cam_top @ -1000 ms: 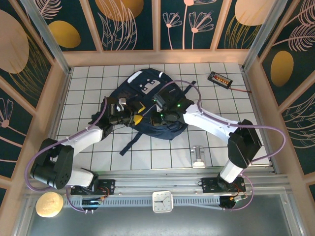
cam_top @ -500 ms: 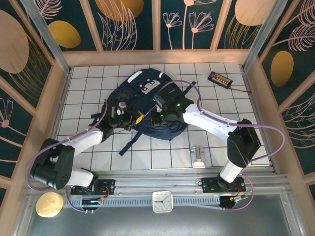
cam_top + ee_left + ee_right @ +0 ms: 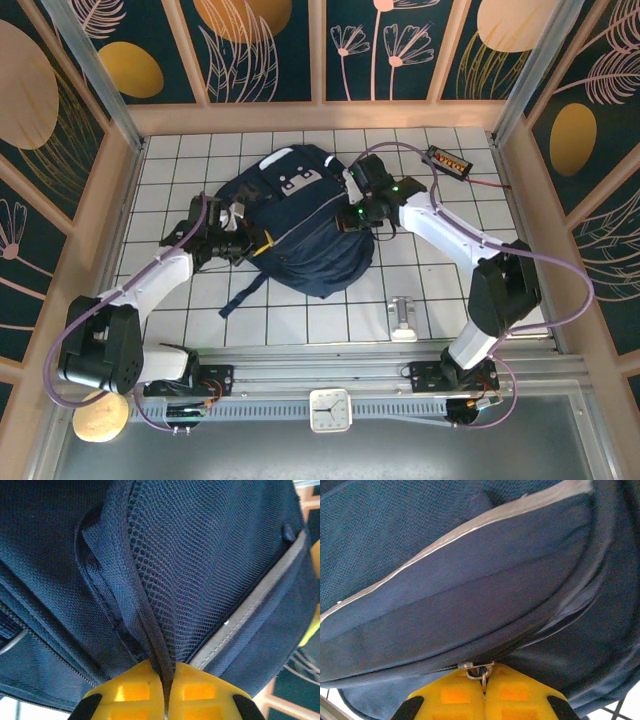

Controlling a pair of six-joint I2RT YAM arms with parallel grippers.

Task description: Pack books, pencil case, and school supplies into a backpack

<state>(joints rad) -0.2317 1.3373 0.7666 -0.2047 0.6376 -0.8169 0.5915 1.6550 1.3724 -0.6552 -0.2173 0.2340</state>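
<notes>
The left gripper (image 3: 167,702) is pinching a mesh fold of the backpack (image 3: 200,555), its jaws pressed tightly together; the right gripper (image 3: 484,695) is clenching the metal zipper pull (image 3: 479,670).

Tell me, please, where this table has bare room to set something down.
Bare tiles: the white tiled table's far-left corner beside the large navy-blue fabric backpack, and on its near side, left of the small silver metal piece. The middle is crowded.

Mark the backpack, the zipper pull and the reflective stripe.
backpack (image 3: 310,252), top view, middle of its navy front panel.
zipper pull (image 3: 481,671), right wrist view, its metal ring.
reflective stripe (image 3: 257,592), left wrist view, mid-length of the pale band.
</notes>
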